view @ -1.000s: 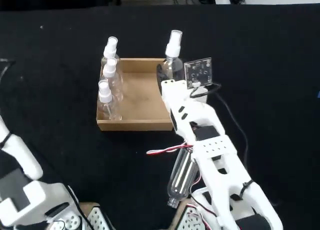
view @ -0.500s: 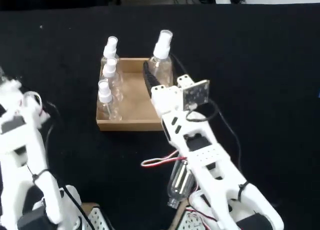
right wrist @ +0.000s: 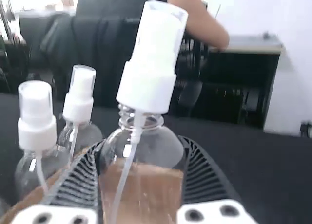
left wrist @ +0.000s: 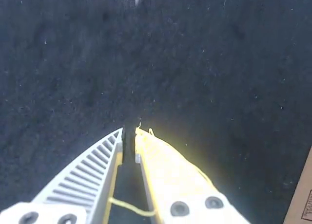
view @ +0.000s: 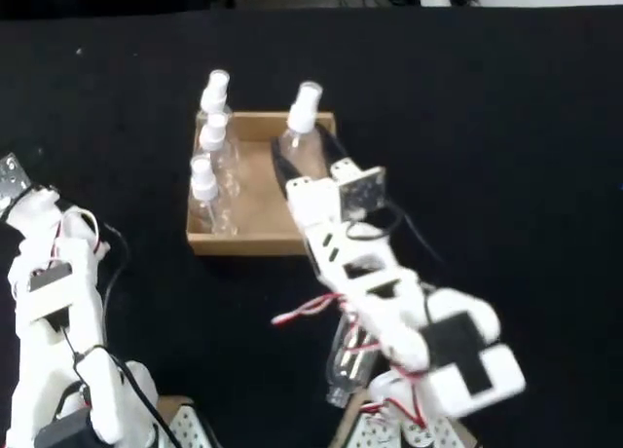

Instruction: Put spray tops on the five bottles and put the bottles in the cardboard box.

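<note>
Our right gripper [right wrist: 145, 151] clamps the bottle [view: 300, 144] at the cardboard box [view: 255, 242]; its spray top [right wrist: 151, 63] (barely seated, we judge) may fall if we bump the capped bottles [view: 209, 166] beside the gripper.

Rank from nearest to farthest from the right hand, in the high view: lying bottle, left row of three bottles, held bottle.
1. Held bottle, in the right hand, at the box's right side.
2. Row of three, along the box's left wall.
3. Lying bottle, outside the box, below it in the view.
</note>
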`<move>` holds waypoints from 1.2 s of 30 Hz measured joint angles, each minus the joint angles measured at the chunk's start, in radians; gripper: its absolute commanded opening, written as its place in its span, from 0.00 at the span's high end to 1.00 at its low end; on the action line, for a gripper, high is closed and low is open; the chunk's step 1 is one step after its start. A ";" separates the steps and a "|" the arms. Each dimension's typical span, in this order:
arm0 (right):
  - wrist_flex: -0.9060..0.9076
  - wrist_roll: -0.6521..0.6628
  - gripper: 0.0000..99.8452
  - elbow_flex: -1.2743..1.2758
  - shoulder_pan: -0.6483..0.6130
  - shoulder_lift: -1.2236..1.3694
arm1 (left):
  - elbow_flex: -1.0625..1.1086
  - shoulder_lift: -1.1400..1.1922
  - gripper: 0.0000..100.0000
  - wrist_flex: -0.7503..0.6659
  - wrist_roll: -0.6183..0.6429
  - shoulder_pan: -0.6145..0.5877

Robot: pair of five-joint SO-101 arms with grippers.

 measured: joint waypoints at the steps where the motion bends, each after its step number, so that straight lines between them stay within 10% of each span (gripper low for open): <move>1: -0.023 0.000 0.98 -0.017 0.000 0.032 | 0.000 0.000 0.97 -0.003 0.000 0.000; 25: -0.138 0.000 0.98 -0.141 0.040 0.157 | 0.000 0.000 0.97 -0.003 -0.002 0.055; 36: 0.442 0.002 0.98 -0.120 0.330 -0.448 | 0.000 0.000 0.97 -0.003 -0.002 0.057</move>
